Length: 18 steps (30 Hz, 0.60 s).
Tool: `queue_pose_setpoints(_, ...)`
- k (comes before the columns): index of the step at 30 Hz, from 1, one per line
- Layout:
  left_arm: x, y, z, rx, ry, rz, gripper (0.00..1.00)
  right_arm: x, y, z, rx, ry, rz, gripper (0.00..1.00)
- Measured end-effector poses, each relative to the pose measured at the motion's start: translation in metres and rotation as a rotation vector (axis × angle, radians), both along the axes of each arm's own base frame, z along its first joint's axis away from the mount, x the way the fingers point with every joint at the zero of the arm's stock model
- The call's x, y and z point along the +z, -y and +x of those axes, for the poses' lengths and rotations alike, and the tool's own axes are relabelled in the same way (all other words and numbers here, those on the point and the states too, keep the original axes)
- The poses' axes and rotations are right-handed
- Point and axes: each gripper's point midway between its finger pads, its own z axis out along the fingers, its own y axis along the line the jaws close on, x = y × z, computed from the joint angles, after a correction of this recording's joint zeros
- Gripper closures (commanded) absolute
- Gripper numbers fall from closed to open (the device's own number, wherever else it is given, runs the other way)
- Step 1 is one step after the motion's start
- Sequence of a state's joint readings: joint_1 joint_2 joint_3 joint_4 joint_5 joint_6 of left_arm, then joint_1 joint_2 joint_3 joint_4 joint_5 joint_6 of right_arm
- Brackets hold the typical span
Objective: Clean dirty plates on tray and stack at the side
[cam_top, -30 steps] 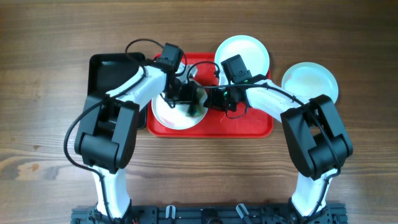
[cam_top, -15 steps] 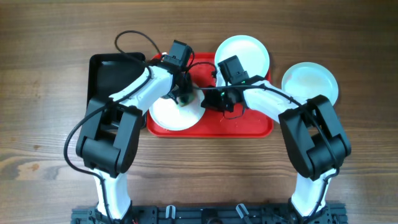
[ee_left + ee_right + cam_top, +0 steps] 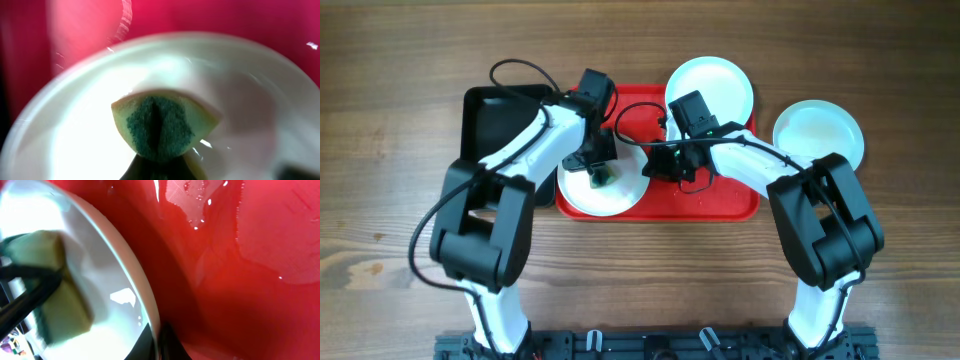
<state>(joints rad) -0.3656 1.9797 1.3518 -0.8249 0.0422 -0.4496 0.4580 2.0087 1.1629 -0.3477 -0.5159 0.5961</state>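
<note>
A white plate lies on the left part of the red tray. My left gripper is shut on a yellow sponge with a green scouring face, pressed onto that plate. My right gripper is shut on the plate's right rim, one finger on each side of it. The right wrist view also shows the sponge on the plate and the wet tray floor. A second pale plate sits at the tray's back edge. A pale aqua plate lies on the table to the right.
A black rectangular tray stands just left of the red tray, under my left arm. My left arm reaches over the red tray's left part, my right arm over its middle. Water drops lie on the tray floor. Bare wooden table surrounds the trays.
My left gripper has swept the sponge across the plate from its right side toward its middle-left. My right gripper has kept its hold on the rim, barely moving.
</note>
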Motion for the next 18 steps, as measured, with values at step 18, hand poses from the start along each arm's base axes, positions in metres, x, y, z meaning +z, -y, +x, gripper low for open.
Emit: queue_pose_setpoints(18, 0.124, -0.073, 0.038, 0.198, 0.267, -0.225, 0.96, 0.006, 0.030, -0.012, -0.019, -0.037, -0.113, 0.96)
